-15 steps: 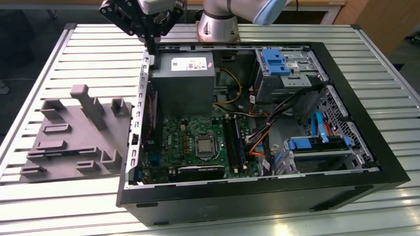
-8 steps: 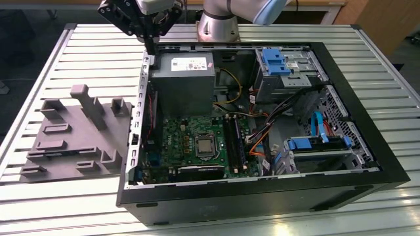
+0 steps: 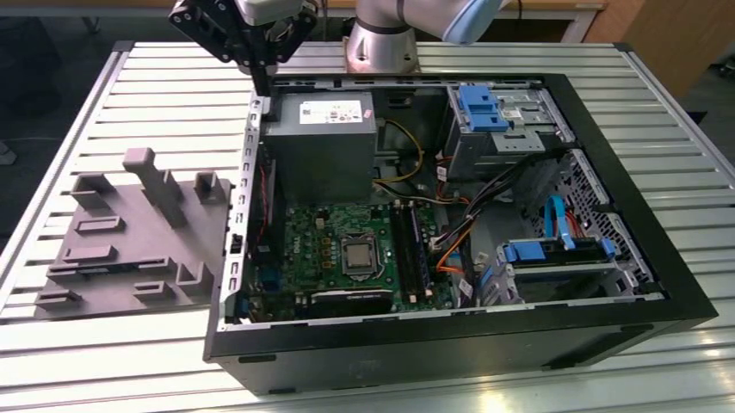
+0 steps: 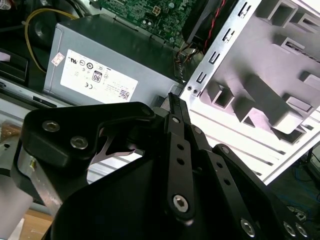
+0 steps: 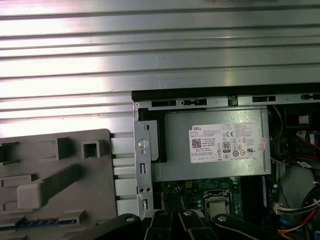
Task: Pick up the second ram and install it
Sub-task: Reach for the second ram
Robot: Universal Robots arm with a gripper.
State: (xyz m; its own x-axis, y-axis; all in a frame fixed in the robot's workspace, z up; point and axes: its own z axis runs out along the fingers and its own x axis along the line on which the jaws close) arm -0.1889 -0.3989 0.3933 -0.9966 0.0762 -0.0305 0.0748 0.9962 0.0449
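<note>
My pincer (image 3: 263, 84) hangs over the rear corner of the open computer case (image 3: 460, 340), its black fingers (image 4: 178, 150) drawn tight together at the tips; I cannot tell whether anything thin sits between them. Directly below the tips is the case's perforated metal edge, by the grey power supply box. The second ram (image 3: 404, 248) seems to be in the long slot of the grey moulded holder, well apart from my pincer. The grey moulded holder (image 3: 103, 258) lies on the slatted worktop (image 3: 150, 86), off to one side of my pincer and outside the case.
</note>
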